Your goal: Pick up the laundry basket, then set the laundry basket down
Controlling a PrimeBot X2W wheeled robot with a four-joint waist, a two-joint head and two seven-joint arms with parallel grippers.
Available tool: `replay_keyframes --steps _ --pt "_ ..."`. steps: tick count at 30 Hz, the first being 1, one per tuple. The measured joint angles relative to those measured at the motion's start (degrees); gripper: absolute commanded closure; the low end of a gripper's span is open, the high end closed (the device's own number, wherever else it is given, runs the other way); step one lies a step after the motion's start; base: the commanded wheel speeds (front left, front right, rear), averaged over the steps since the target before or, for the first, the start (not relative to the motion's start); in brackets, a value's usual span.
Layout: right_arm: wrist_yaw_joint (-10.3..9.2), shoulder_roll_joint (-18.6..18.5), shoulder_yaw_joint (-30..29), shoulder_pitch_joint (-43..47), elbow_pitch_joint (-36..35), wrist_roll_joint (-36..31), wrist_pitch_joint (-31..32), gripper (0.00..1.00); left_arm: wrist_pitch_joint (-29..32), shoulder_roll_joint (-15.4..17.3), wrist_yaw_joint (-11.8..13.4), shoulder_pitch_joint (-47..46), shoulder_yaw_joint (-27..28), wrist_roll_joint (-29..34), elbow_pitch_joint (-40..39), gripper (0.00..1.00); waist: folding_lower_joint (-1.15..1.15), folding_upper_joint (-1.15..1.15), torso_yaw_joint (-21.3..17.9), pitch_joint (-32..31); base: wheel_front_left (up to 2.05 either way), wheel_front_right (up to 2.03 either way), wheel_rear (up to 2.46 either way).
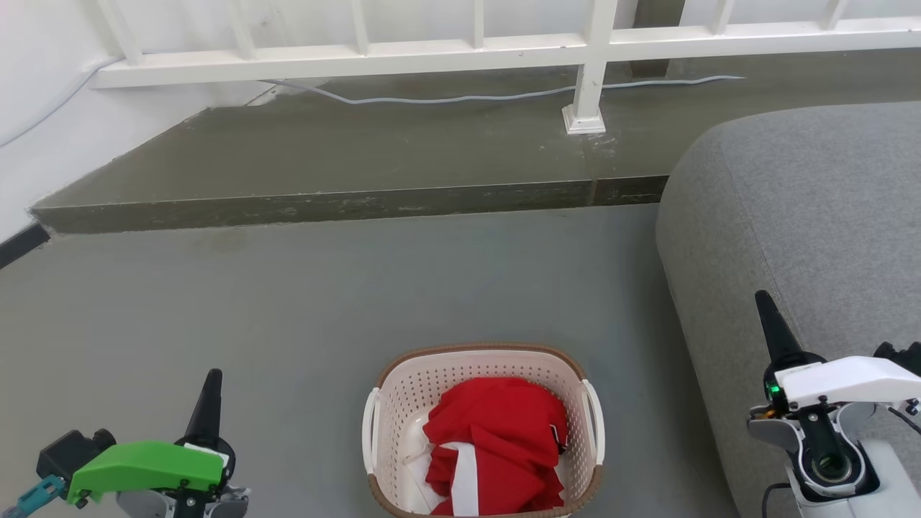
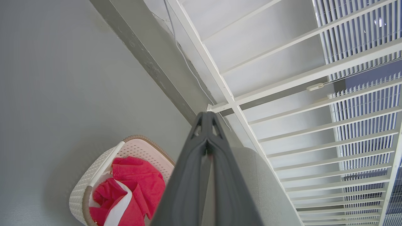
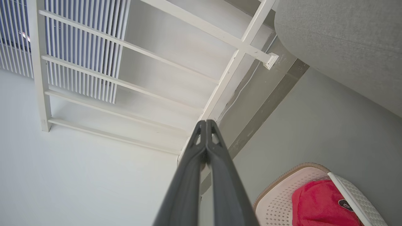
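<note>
- Left gripper (image 1: 211,385): well left of the laundry basket (image 1: 414,392), level with its far half, raised off the floor (image 1: 288,302). Fingers pressed together, tips meeting in the left wrist view (image 2: 206,118), nothing between them.
- Laundry basket: sits on the floor between the two grippers, touched by neither. Cream perforated walls, brown rim, a white handle on each side.
- Red garment (image 1: 504,424) with a white strip is bunched inside the basket, towards its right side.
- Raised grey step (image 1: 345,165) runs across beyond the basket. A white railing (image 1: 432,54) stands on it, one post foot beyond and slightly right of the basket, and a pale cable (image 1: 468,97) lies along its base.
- Right gripper (image 1: 765,306): well right of the basket, in front of a grey sofa (image 1: 813,216). Fingers closed tip to tip in the right wrist view (image 3: 206,124), gripping nothing.
- Sofa: right of the basket, with a strip of floor between them.
</note>
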Motion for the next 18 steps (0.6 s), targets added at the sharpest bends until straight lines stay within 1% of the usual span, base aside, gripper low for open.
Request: replay_keyframes --steps 18 --pt "0.52 1.35 -4.08 -0.03 -0.15 11.70 3.26 1.00 3.24 -0.20 -0.51 -1.04 3.21 -10.73 0.18 1.00 0.00 0.00 0.78 0.07 0.00 0.00 0.00"
